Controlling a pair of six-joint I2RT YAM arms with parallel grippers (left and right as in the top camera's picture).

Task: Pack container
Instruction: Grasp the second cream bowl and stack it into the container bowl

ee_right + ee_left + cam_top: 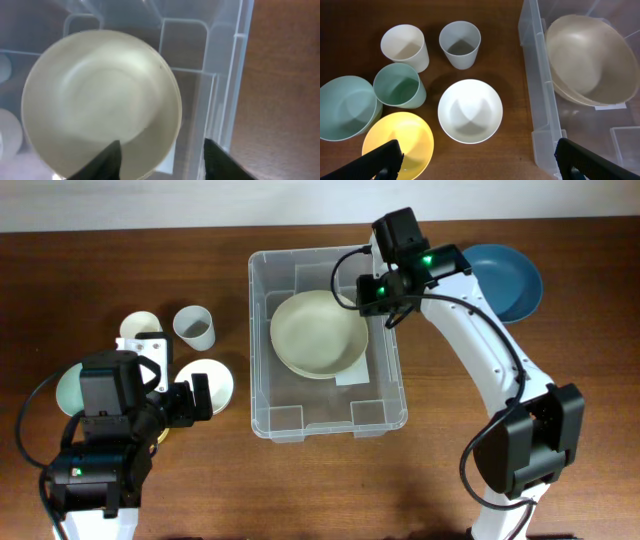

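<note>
Overhead, a blue bowl (pixel 510 280) and grey cup (pixel 195 327) flank the container (pixel 257 350).

The left arm (pixel 100 450) is sitting folded at the near left, with its wrist pointing toward the right. The left gripper (pixel 480 162) is holding its jaws spread fully wide, with nothing between them. The right arm (pixel 480 360) is reaching from its near-right base leftward to the far centre, elbow bent. The right gripper (pixel 160 160) is pointing downward, its jaws standing partway apart and clamping nothing.
</note>
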